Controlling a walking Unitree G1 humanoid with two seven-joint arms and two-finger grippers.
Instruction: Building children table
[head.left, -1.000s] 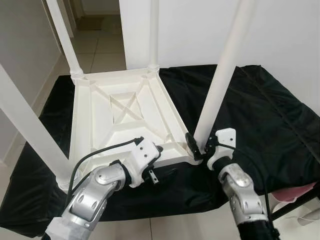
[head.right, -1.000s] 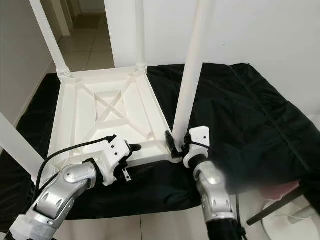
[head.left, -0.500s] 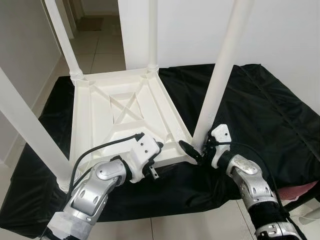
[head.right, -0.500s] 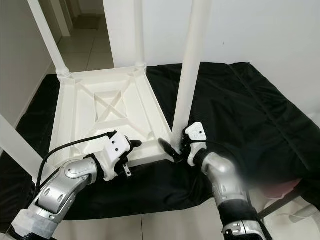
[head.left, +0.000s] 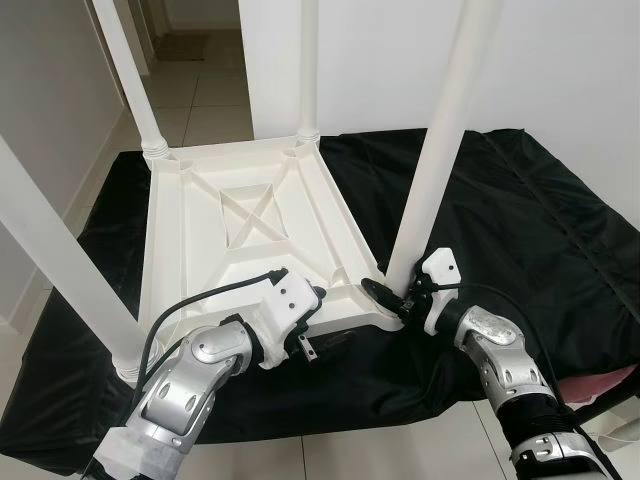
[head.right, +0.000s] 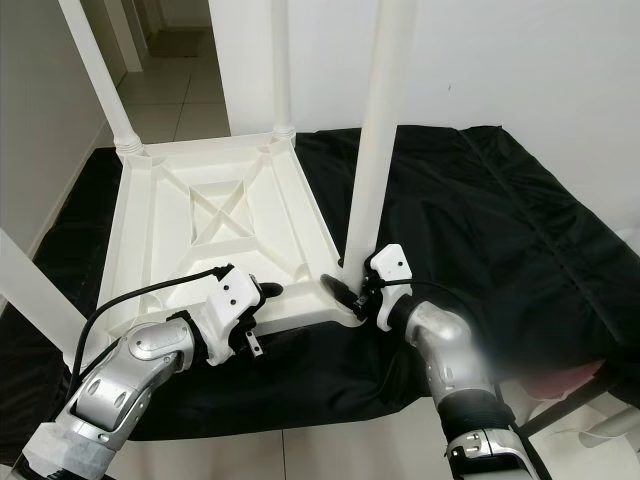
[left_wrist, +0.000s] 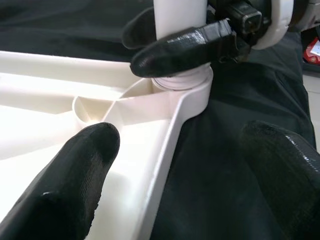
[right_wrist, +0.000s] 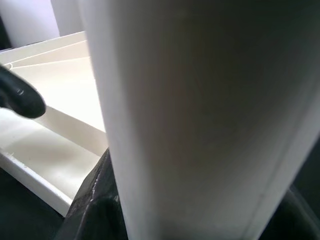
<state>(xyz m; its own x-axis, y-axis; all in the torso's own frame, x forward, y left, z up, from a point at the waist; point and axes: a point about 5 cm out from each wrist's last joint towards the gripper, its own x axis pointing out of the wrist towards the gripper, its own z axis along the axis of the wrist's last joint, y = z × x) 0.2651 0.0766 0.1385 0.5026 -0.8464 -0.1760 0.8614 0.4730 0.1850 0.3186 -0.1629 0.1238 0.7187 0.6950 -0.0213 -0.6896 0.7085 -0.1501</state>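
A white plastic children's table (head.left: 240, 215) lies upside down on a black cloth (head.left: 520, 230), its four legs pointing up. My right gripper (head.left: 393, 298) is shut on the base of the near right leg (head.left: 440, 140), just above its corner socket. One of its fingers (left_wrist: 180, 42) wraps the leg in the left wrist view. The leg (right_wrist: 190, 115) stands close up in the right wrist view. My left gripper (head.left: 312, 305) is at the tabletop's near rim, open. One finger (left_wrist: 80, 170) is over the ribbed underside and the other is over the cloth.
The cloth-covered surface ends close in front of both arms. A pink object (head.left: 600, 385) lies at the lower right edge. A white wall stands behind, and a tiled corridor (head.left: 200, 90) opens at the back left. The near left leg (head.left: 60, 260) rises beside my left arm.
My right arm has swung outward to the right while its gripper stays at the leg's base, its finger now lying along the corner socket. The left gripper has hardly moved.
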